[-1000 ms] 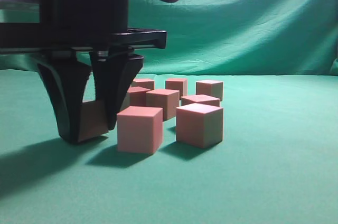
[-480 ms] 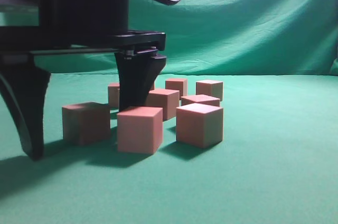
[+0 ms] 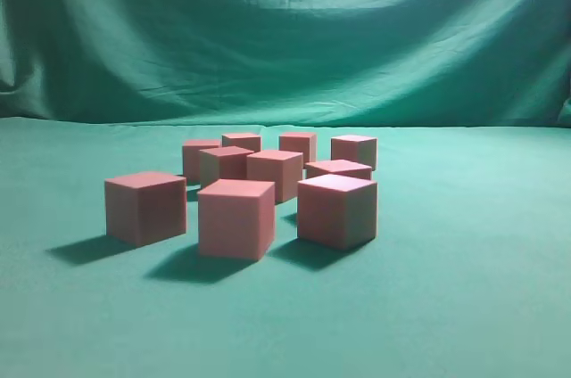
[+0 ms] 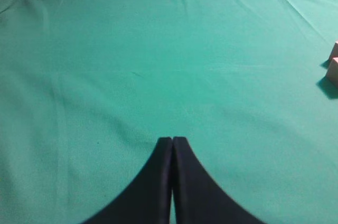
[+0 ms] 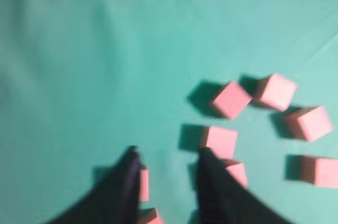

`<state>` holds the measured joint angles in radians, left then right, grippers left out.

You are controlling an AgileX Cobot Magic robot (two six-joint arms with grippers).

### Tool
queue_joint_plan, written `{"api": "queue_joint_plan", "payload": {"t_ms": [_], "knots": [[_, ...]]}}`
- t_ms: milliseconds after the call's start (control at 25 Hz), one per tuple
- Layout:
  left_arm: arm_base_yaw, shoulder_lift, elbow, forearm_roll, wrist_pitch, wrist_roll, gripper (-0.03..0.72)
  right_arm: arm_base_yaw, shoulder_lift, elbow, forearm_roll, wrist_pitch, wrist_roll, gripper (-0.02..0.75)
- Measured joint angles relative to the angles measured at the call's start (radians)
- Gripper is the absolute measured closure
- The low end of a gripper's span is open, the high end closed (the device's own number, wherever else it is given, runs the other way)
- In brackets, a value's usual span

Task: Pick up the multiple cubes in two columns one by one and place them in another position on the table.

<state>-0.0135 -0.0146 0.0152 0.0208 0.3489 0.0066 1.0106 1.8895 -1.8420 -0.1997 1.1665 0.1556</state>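
My right gripper (image 5: 165, 163) hung part-open and empty; descending carelessly, I risked knocking the crowded cubes (image 5: 221, 142); left gripper (image 4: 172, 140) closed

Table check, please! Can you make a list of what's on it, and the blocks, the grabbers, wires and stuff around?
Surface: table covered in green cloth, slightly creased.
Job's things: cubes, about ten, pinkish, loosely grouped, none stacked.
Clutter: nothing seen.
Grippers: left gripper shut, empty, over bare cloth; right gripper jaws apart, above the cubes, blurred.
Cables: nothing seen.
Surroundings: draped green backdrop.
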Motion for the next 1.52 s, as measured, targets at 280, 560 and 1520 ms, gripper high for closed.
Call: {"api": "queue_joint_plan", "payload": {"t_ms": [280, 560, 1520], "knots": [[0.0, 0.0, 0.0, 0.0, 0.0, 0.0, 0.688, 0.0, -0.168, -0.176, 0.0, 0.048, 0.021, 0.738], [0.0, 0.0, 0.0, 0.0, 0.0, 0.0, 0.688, 0.0, -0.398, -0.197, 0.084, 0.089, 0.02, 0.738], [0.0, 0.0, 0.0, 0.0, 0.0, 0.0, 0.688, -0.041, -1.316, 0.522, 0.11, -0.038, -0.13, 0.738]]}}
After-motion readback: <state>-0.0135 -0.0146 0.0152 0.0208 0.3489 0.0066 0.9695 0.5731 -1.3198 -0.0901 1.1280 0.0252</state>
